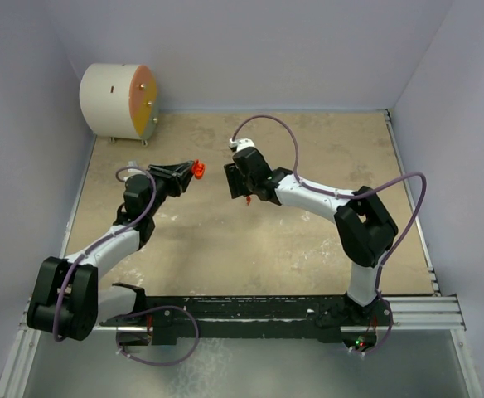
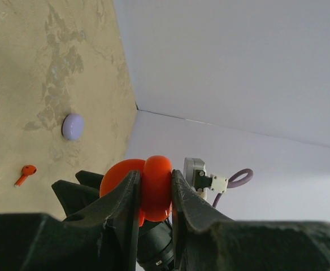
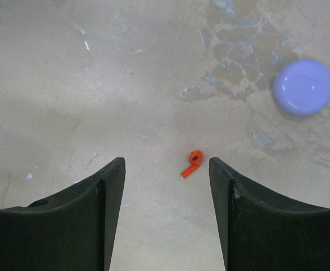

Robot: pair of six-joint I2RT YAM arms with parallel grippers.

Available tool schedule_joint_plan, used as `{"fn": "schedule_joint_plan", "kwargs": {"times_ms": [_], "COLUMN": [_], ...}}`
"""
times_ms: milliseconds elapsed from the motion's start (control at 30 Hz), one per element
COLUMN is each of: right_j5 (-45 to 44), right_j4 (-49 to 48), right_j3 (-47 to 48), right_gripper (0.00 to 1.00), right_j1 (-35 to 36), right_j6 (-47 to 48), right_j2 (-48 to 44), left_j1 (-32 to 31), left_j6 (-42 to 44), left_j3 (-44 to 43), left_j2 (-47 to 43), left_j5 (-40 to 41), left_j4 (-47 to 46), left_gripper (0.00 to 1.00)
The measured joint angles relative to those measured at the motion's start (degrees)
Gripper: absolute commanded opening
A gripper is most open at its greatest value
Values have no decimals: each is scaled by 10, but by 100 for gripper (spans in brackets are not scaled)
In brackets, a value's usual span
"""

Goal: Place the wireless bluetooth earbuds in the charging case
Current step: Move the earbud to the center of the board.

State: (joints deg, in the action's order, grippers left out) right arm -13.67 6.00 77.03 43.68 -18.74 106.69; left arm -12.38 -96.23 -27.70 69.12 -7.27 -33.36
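Clenches the left claw (image 2: 155, 176) on the red case (image 2: 153, 197), raised off the desk (image 1: 225, 249) and turned toward the other arm. Hangs the right claw (image 3: 165, 164) released, jaws spread and holding nothing, above the red earbud (image 3: 192, 164), which lies flat on bare desk just inside one finger rather than centred. Looks tiny, light, hard and glossy: likely to skid or flip under a glancing touch, and too small for a sloppy pinch. Calls for centring over it first, then pinching across the bulb or the top of the stem, fingertips almost down on the desk. Shows the lavender case (image 3: 303, 87) near but off to one side, apart from the earbud and outside the jaws' path. Finds open desk all round, with walls and desk edges well away and a free gap between the two claws for carrying the earbud across to the held case.
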Motion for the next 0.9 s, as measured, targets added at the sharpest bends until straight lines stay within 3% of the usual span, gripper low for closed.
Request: {"fn": "schedule_joint_plan", "kwargs": {"times_ms": [900], "right_j5": [-5], "right_j4": [26], "right_j3": [-10], "right_gripper": [55], "right_j1": [-10], "right_j6": [-145], "right_j2": [65], "left_j1": [7], "left_j6": [-1], "left_j3": [0], "left_j2": [37], "left_j5": [-52], "left_j4": [-21], "left_gripper": [0]}}
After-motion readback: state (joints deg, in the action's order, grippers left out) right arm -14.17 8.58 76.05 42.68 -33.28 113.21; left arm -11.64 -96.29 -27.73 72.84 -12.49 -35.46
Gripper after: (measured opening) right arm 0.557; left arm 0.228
